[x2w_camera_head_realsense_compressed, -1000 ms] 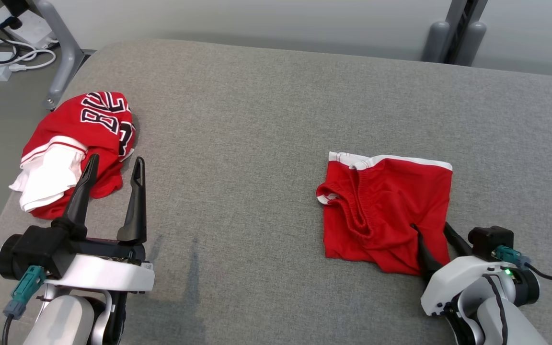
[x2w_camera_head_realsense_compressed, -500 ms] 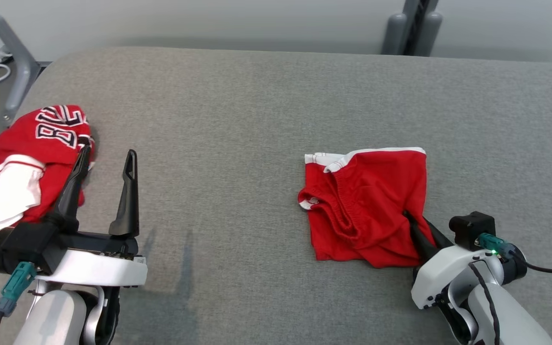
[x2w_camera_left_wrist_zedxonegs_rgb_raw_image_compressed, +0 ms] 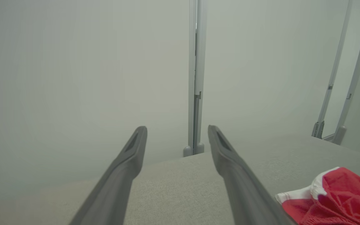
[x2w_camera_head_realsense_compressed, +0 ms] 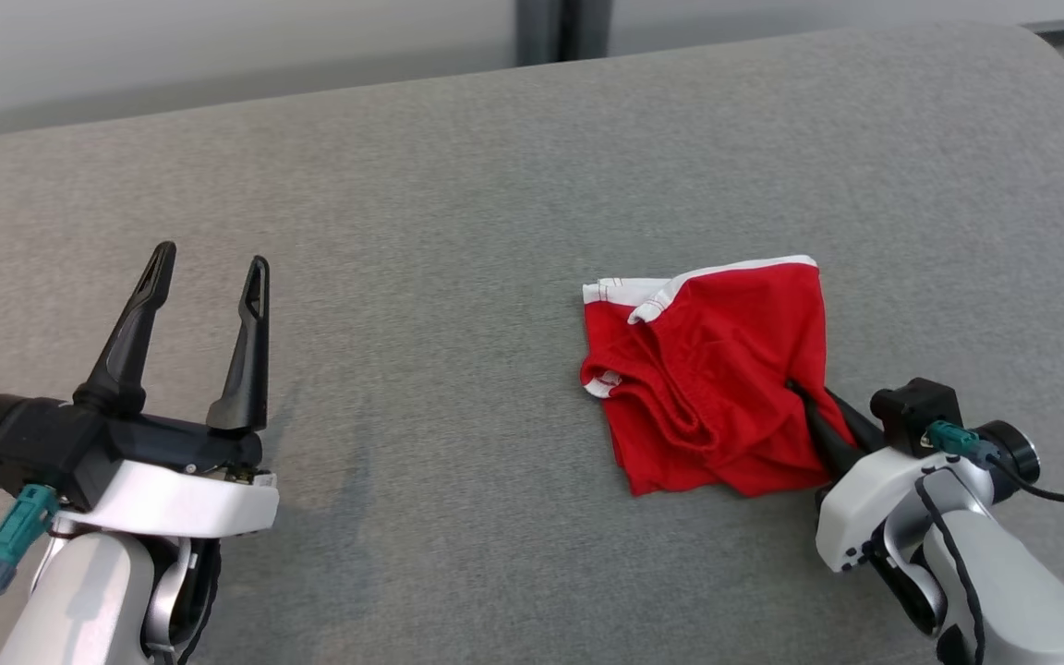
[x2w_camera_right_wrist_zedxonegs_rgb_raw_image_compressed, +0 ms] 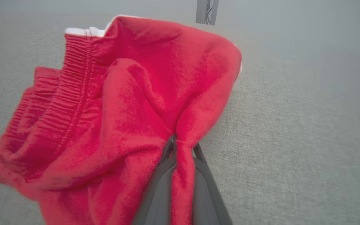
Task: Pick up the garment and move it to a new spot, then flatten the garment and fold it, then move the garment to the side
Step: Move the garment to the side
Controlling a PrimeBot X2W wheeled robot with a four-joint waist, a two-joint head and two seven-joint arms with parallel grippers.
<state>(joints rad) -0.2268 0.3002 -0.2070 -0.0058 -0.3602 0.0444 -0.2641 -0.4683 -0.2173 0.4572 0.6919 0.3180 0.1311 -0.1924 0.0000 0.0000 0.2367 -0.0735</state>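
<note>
While our right gripper [x2w_camera_head_realsense_compressed: 795, 388], lower right, pinches the red shorts [x2w_camera_head_realsense_compressed: 698, 351], our left gripper [x2w_camera_head_realsense_compressed: 211, 255] stands open; we judge a low drag to a new spot underway, a release due next.

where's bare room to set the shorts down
Widest bare grey surface lies between the open left gripper and the red shorts; the far strip behind the shorts is free too. Crowded at near right, where the right gripper pinches the shorts.
</note>
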